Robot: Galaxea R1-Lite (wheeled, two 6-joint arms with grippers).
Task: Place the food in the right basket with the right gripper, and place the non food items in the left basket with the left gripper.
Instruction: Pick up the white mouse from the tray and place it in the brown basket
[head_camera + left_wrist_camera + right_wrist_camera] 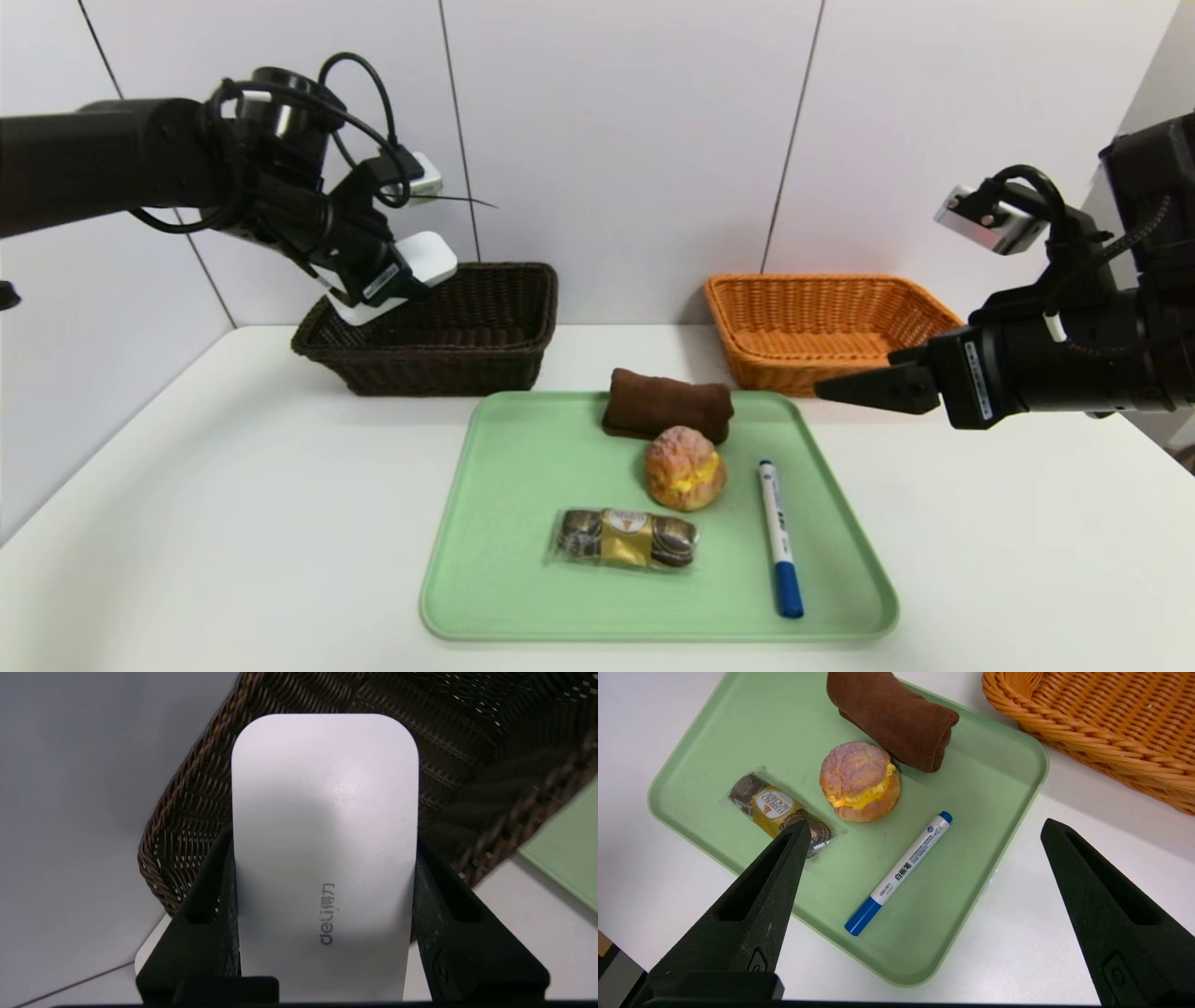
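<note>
While its two black fingers clamp the long sides of a white rounded slab, the left gripper (373, 280) hangs above the left part of the dark basket (485, 359). This white device (324, 849), smooth and matte with rounded corners and a grey "deli" mark, is held in the air with its long axis running out from the gripper, tilted up toward the right. Below it the dark basket is a brown woven rectangle standing at the far left of the white table (187, 523).

The right gripper (864, 385) hovers at the right side, just near of the orange basket (822, 322), its pointed black fingers (756, 905) spread wide with nothing between them. The orange basket is a lighter wicker rectangle at the far right.

Between the baskets and nearer lies a pale green tray (495, 560) with rounded corners. On it, a brown rolled cloth (667, 406) lies crosswise at the far edge; just near of it and touching sits a round golden bun (686, 467) with yellow filling. Left and nearer lies a clear packet of chocolates (625, 539) with a gold label, long axis left-right. A white marker (778, 534) with a blue cap lies on the tray's right part, running far to near, cap nearest.
</note>
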